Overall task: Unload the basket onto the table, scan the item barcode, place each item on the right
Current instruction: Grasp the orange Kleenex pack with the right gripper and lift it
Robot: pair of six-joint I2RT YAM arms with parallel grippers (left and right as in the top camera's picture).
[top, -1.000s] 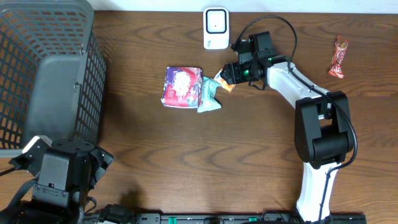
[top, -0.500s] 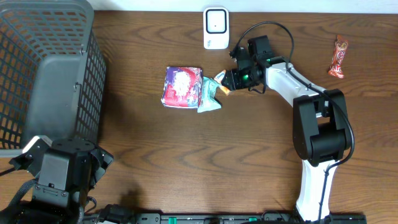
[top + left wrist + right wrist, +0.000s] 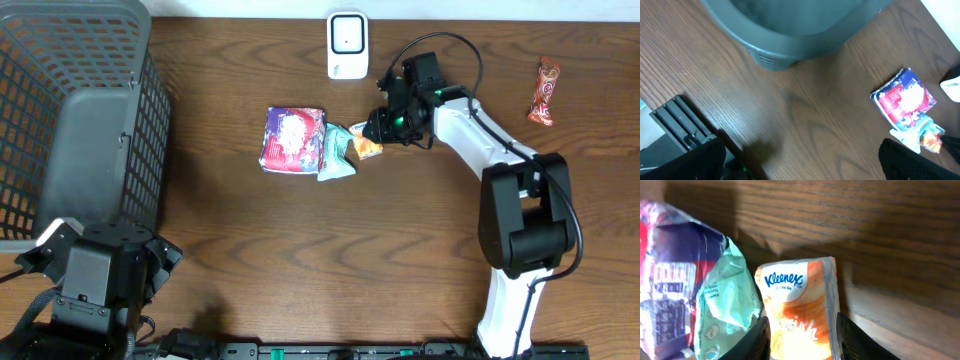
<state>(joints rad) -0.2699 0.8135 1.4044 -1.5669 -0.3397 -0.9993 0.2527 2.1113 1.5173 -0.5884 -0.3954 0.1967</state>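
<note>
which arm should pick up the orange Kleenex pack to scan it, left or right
Right. The right gripper already straddles the orange Kleenex pack, a finger on each side, and the white scanner sits close by. The left gripper waits open at the near edge beside the basket, far from the packs.

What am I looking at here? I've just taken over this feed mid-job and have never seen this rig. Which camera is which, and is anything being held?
There are two robot arms at a wooden table, each ending in two-finger jaws. The wide picture is taken from a fixed camera above. The other two come from cameras on each wrist.

From above: a grey basket on the left, a white scanner at the top, a candy bar far right, and in the middle a red-and-blue packet beside a teal pouch.

The right gripper has its jaws either side of an orange Kleenex tissue pack; a firm hold isn't certain. The left gripper is open and holds nothing, near the table's front edge.
</note>
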